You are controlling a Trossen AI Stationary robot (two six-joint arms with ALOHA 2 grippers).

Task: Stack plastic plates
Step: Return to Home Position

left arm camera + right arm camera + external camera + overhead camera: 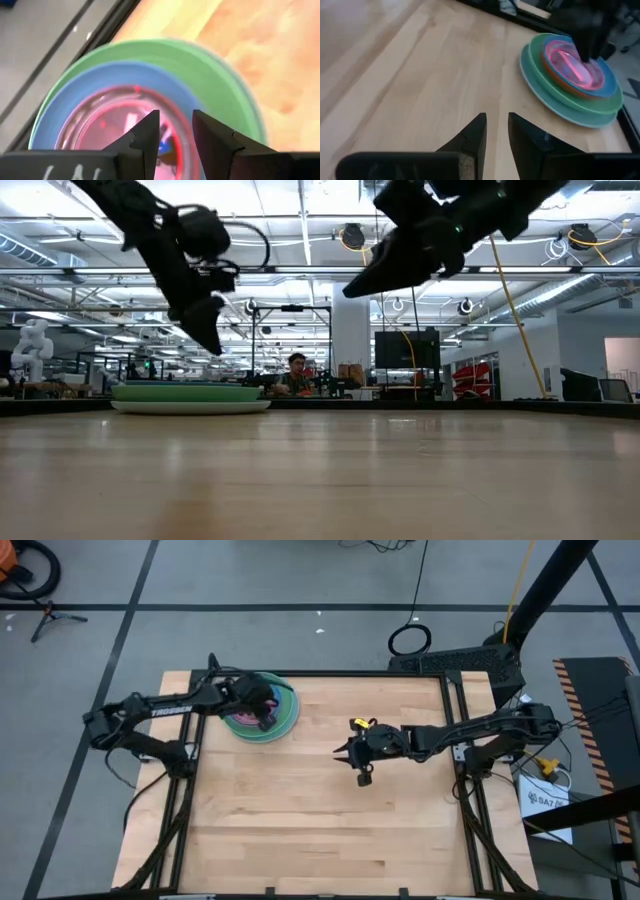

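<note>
On the wooden table (320, 830), the stack of plastic plates (288, 708) sits toward eleven o'clock, directly under the left gripper (175, 116), whose fingers are parted and empty, so clearing it probably means rising straight up; the right gripper (496, 120), narrowly parted and empty, hangs mid-table at the stack's four o'clock.

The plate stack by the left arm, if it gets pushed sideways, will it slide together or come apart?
The plate stack sits low and wide, so tipping seems unlikely. Smaller plates rest inside larger ones, so it probably slides as one. The pink plate on top looks thin and light; it may shift first.
</note>
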